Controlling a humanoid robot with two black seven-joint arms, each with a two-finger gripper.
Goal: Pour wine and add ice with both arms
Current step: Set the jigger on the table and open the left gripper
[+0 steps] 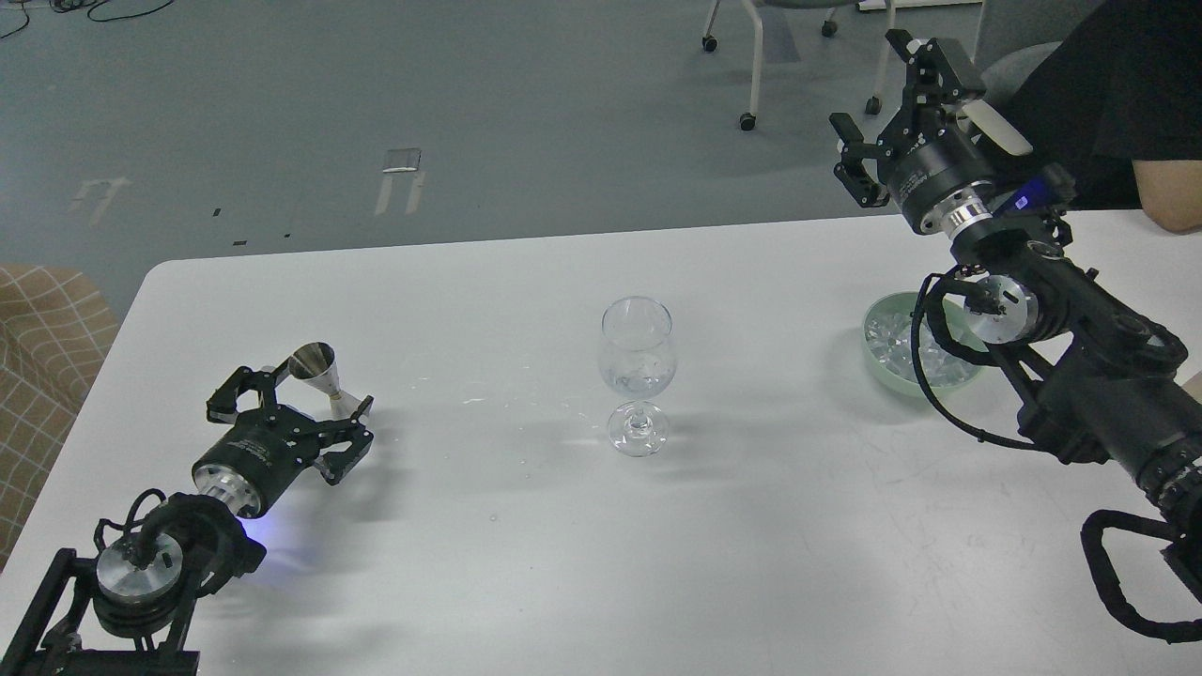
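Observation:
A clear wine glass [637, 361] stands mid-table with a little colourless liquid in its bowl. A small metal jigger [317, 374] stands on the table at the left. My left gripper [293, 413] lies low just in front of it, open wide, with the fingers apart on either side of the jigger and not gripping it. A pale green bowl [878, 361] with clear ice chunks [906, 345] sits at the right, partly hidden by my right arm. My right gripper [883, 113] is open and empty, raised high above the table's far right edge.
The white table [526, 526] ends at a far edge near the top third of the view, with grey floor and chair legs [751, 94] beyond. A person in black [1117, 84] sits at the far right corner. A chequered seat [47, 357] is left of the table.

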